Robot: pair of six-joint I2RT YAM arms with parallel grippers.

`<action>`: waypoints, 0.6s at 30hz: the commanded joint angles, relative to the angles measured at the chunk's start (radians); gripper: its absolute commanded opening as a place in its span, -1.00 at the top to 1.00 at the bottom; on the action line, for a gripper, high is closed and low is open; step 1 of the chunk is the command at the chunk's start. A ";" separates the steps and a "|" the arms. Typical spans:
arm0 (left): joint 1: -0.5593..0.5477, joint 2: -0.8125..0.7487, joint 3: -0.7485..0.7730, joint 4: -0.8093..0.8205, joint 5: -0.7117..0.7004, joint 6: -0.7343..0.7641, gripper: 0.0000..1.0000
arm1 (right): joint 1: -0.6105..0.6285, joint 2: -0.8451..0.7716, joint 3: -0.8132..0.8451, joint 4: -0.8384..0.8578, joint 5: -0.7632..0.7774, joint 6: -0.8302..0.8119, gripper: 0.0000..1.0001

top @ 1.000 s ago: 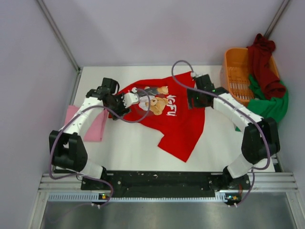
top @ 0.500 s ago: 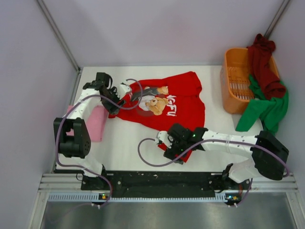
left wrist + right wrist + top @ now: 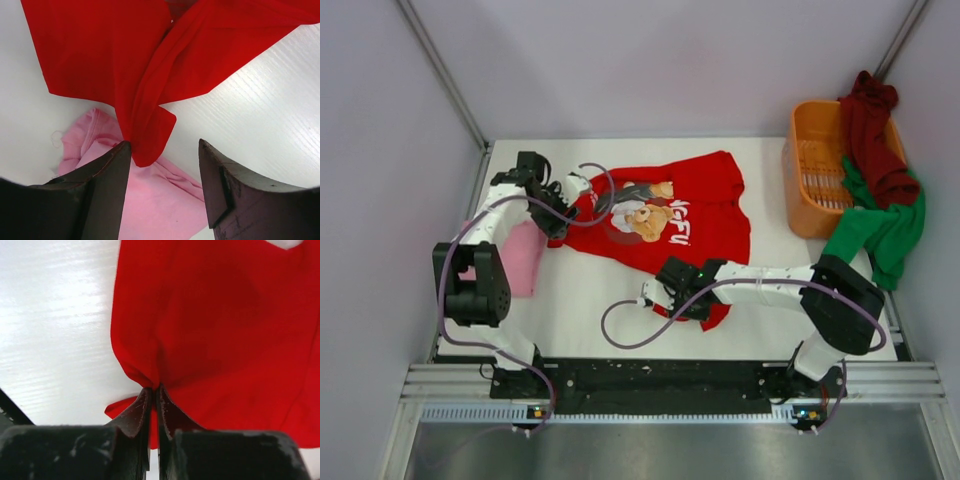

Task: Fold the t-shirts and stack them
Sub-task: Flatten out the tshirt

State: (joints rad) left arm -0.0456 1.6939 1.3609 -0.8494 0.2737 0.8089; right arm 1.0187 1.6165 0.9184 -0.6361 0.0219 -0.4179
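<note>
A bright red t-shirt [image 3: 705, 225] with a bear graphic lies spread face up on the white table. My right gripper [image 3: 692, 300] is at its near sleeve. In the right wrist view that gripper [image 3: 155, 390] is shut, pinching a bunched fold of red cloth [image 3: 225, 330]. My left gripper [image 3: 558, 220] hovers open at a corner of the shirt's hem. In the left wrist view its jaws [image 3: 165, 145] straddle the hem corner [image 3: 147, 135], which overlaps a folded pink t-shirt [image 3: 150, 200]. The pink t-shirt [image 3: 525, 255] lies at the table's left edge.
An orange slotted basket [image 3: 810, 170] stands at the back right. A maroon t-shirt [image 3: 873, 130] drapes over its rim and a green t-shirt [image 3: 880, 225] spills beside it. Grey walls close in the table on the left, back and right.
My right arm swung from the shirt's far right side down to its near sleeve and shut on the cloth. My left gripper shifted slightly left at the hem corner and stayed open.
</note>
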 commanded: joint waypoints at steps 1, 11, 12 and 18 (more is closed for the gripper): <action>0.006 0.035 0.055 -0.016 0.028 -0.007 -0.18 | -0.028 -0.027 -0.039 -0.063 0.127 -0.027 1.00; 0.004 0.062 0.081 -0.071 0.053 -0.013 1.00 | -0.173 -0.257 -0.023 -0.077 0.263 -0.038 1.00; 0.004 0.056 0.081 -0.085 0.056 -0.010 1.00 | -0.187 -0.270 -0.015 -0.077 0.286 -0.033 1.00; 0.004 -0.055 0.075 -0.111 0.018 -0.034 1.00 | -0.345 -0.389 0.097 -0.073 0.466 0.034 1.00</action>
State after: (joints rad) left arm -0.0456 1.7554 1.4063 -0.9253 0.2974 0.7937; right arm 0.7689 1.3281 0.9012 -0.7136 0.3161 -0.4324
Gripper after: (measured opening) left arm 0.012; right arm 0.012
